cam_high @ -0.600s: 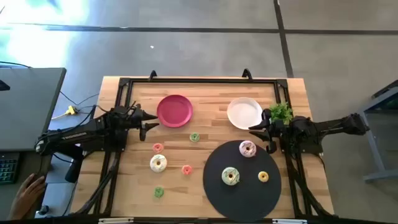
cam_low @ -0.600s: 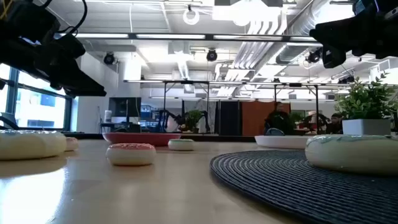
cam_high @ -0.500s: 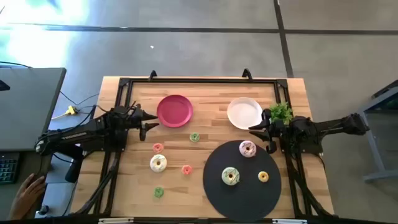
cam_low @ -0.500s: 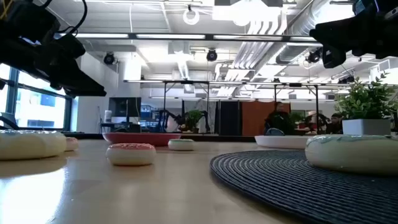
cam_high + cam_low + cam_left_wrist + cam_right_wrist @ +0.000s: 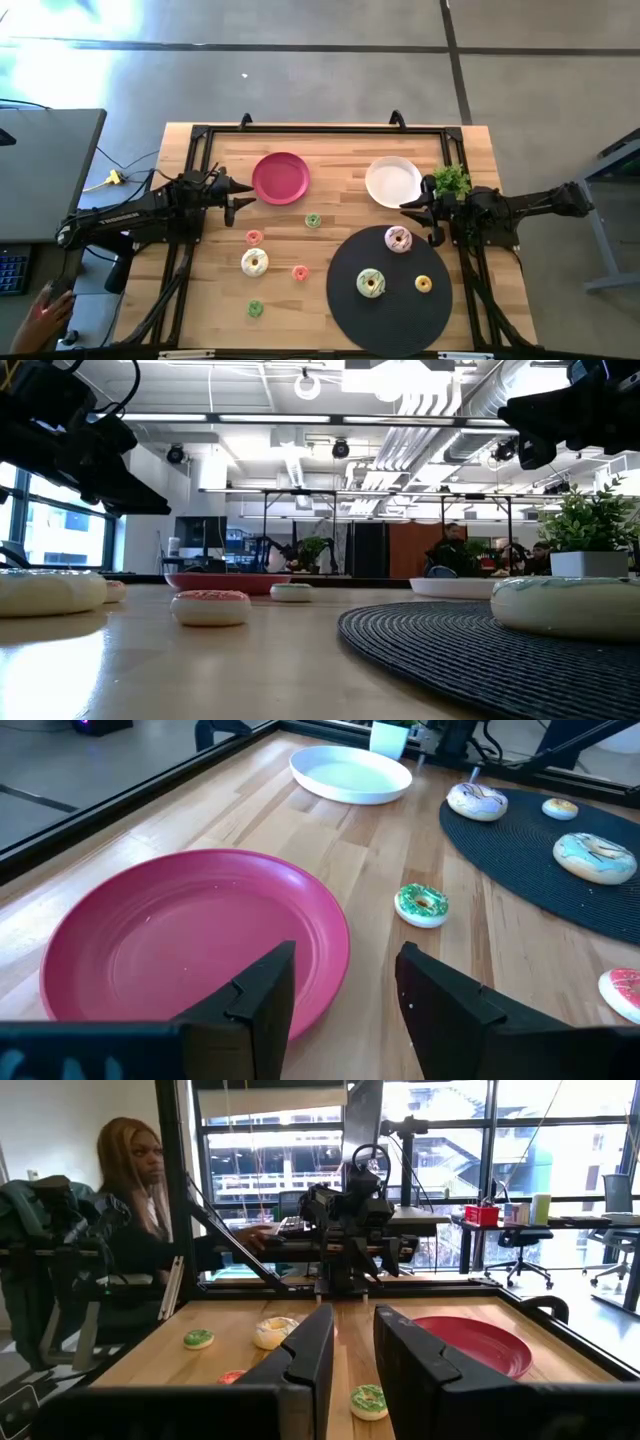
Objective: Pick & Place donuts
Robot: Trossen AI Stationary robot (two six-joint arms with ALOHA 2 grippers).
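Several toy donuts lie flat on the wooden table. A small green donut (image 5: 313, 220), a small pink one (image 5: 253, 237), a larger white one (image 5: 254, 262), an orange one (image 5: 300, 272) and another green one (image 5: 255, 309) rest on the bare wood. A pink-frosted donut (image 5: 398, 239), a green-frosted donut (image 5: 371, 283) and a tiny yellow one (image 5: 423, 284) sit on the black mat (image 5: 345, 300). My left gripper (image 5: 240, 198) hovers open at the pink plate's (image 5: 281, 177) left rim. My right gripper (image 5: 415, 210) hovers open between the white plate (image 5: 393, 181) and the mat.
A potted plant (image 5: 452, 180) stands by the right arm, near the white plate. A black frame runs along the table's far and side edges. A person sits beyond the table's left side (image 5: 130, 1190), with a hand (image 5: 50, 305) near the left arm's base.
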